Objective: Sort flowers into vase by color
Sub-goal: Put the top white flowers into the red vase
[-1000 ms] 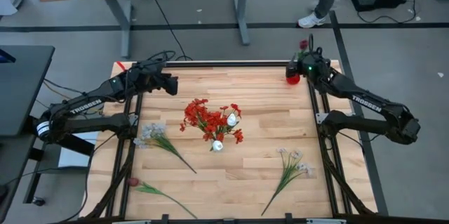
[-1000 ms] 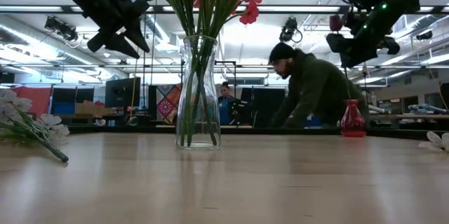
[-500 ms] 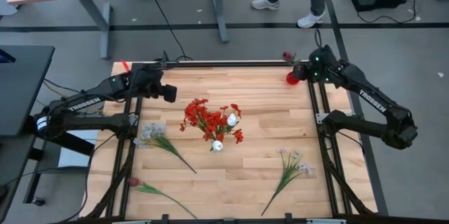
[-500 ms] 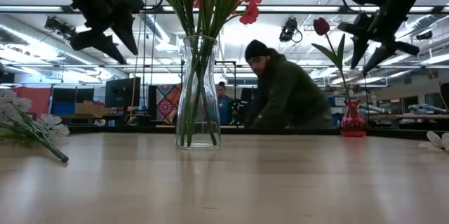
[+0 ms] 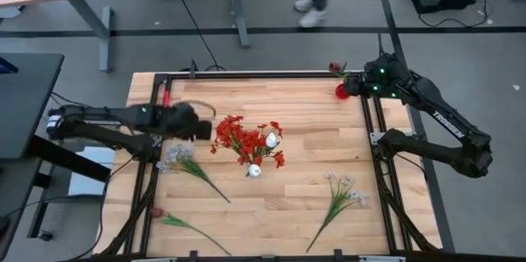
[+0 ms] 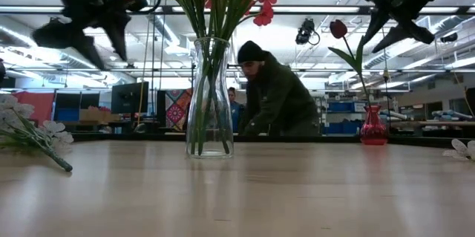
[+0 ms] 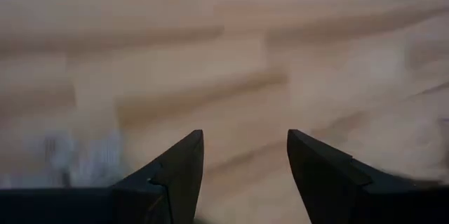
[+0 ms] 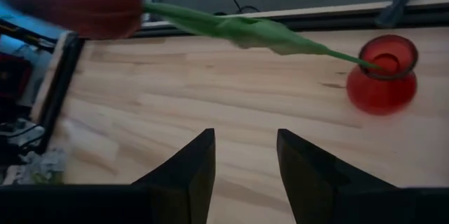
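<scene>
End effectors: two (image 5: 203,124) (image 5: 348,84), both spread, empty, we saw.
Vases: two (image 5: 255,169) (image 5: 343,91).
Counter sprays: three (image 5: 191,166) (image 5: 339,199) (image 5: 182,224).

Both of your arms are raised above the tabletop (image 5: 296,213), claws apart.

Your left arm stretches in low from the left edge, its left claw (image 5: 200,124) pointed toward the middle and angled down at the boards; in its wrist view the two dark fingers (image 7: 175,175) stand wide apart with nothing between them. Your right arm is folded at the right edge, elbow out, reaching to the far right corner, where the right claw (image 5: 355,85) hangs high, fingers (image 8: 186,171) parted and gripping nothing.
</scene>
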Robot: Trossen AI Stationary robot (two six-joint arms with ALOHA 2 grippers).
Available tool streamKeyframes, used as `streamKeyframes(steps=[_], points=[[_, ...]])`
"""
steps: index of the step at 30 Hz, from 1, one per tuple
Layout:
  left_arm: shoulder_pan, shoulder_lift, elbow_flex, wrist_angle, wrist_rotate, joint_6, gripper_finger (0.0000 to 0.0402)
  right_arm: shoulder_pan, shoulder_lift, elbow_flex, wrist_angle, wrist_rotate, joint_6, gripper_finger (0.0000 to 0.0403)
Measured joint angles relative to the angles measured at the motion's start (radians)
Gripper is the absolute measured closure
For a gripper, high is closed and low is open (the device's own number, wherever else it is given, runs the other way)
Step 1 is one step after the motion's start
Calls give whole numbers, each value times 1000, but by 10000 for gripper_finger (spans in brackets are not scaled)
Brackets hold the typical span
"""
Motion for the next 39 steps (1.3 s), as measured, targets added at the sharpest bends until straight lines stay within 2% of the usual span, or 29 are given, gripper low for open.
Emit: streamKeyframes(steps=[12,15,23,25,26,29,31,35,39], points=[[-479,278,0,88,-18,-703,191,86,-39,0,42,42,-3,243],[-514,318,0,109,13,-737,191,109,-41,0,42,59,-4,240],[-496,387,-1,59,53,-691,191,137,-37,-1,41,63,4,235],[-502,386,-1,67,115,-600,191,145,-38,-1,41,38,4,235],[-502,385,-1,73,178,-566,191,149,-38,-1,41,29,4,235],[-527,385,-1,68,310,-565,191,158,-38,-1,41,26,4,235],[-556,385,-1,81,316,-614,191,160,-38,-1,41,27,4,235],[-610,385,-45,97,238,-766,190,160,-38,-1,40,37,0,235],[-568,385,-86,93,239,-821,178,160,-38,-1,40,36,-5,235]])
